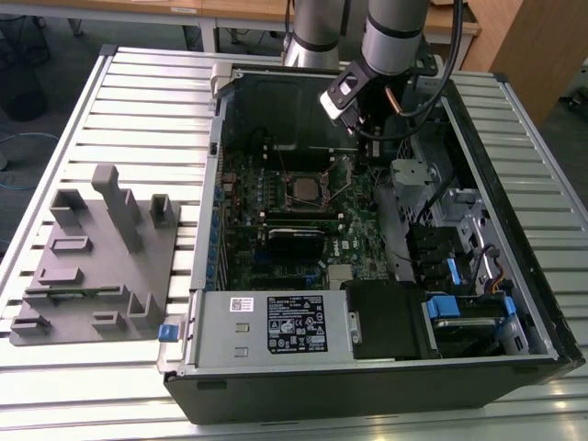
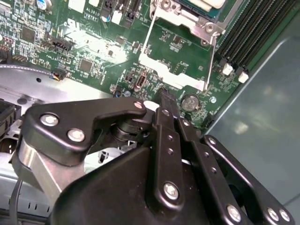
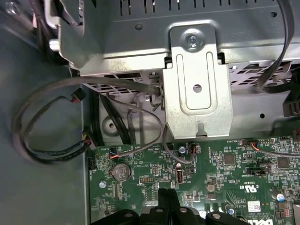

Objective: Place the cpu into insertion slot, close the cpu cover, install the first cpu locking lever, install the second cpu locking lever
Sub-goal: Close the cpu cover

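The insertion slot (image 1: pixel 306 189) sits in the green board inside the open computer case. A grey square that looks like the cpu (image 1: pixel 304 191) lies in the slot. In the second wrist view the cpu cover (image 2: pixel 171 71), a thin silver frame with a window, stands swung up from the slot (image 2: pixel 187 18). My gripper (image 1: pixel 370 138) hangs over the board's far edge, to the exterior view's right of the slot. Its black fingertips (image 2: pixel 161 96) meet with nothing between them. In the first wrist view my gripper (image 3: pixel 167 194) hovers above the board close to a coin cell (image 3: pixel 123 171).
A grey fixture tray (image 1: pixel 92 257) lies on the slatted table at the exterior view's left. The power supply (image 1: pixel 276 326) fills the case's near side. Black memory slots (image 2: pixel 255 28) run beside the socket. A metal bracket (image 3: pixel 197 89) and loose cables (image 3: pixel 47 122) border the board.
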Robot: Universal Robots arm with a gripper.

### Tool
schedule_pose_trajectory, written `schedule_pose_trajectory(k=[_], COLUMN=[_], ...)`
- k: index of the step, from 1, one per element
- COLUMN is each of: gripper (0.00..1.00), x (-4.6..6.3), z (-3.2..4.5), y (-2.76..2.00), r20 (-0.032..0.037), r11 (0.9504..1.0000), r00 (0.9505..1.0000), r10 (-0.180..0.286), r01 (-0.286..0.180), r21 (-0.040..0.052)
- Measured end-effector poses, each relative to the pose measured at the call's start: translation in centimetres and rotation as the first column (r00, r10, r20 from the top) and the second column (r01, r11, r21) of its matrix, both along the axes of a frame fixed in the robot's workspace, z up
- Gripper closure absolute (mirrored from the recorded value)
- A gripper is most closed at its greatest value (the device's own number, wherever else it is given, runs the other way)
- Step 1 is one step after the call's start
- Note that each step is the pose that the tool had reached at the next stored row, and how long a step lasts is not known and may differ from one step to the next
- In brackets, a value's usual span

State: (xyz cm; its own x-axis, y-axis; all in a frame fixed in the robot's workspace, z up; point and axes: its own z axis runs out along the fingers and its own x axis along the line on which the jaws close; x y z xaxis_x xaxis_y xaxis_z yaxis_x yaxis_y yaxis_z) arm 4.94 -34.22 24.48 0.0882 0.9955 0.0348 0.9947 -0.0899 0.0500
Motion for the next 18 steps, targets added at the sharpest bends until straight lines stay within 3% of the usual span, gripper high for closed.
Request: schedule_pose_trajectory(k=[10,18], gripper=[0.89,0.89], x=[0.0,-1.3], z=[-0.36,-0.37], y=[0.00,0.00], r20=[-0.0004,0.0003], r11=[1.0000,1.0000], r00=[1.0000,1.0000], r10=[0.000,0.000], r01=[0.000,0.000], r21=[-0.0029,-0.0030])
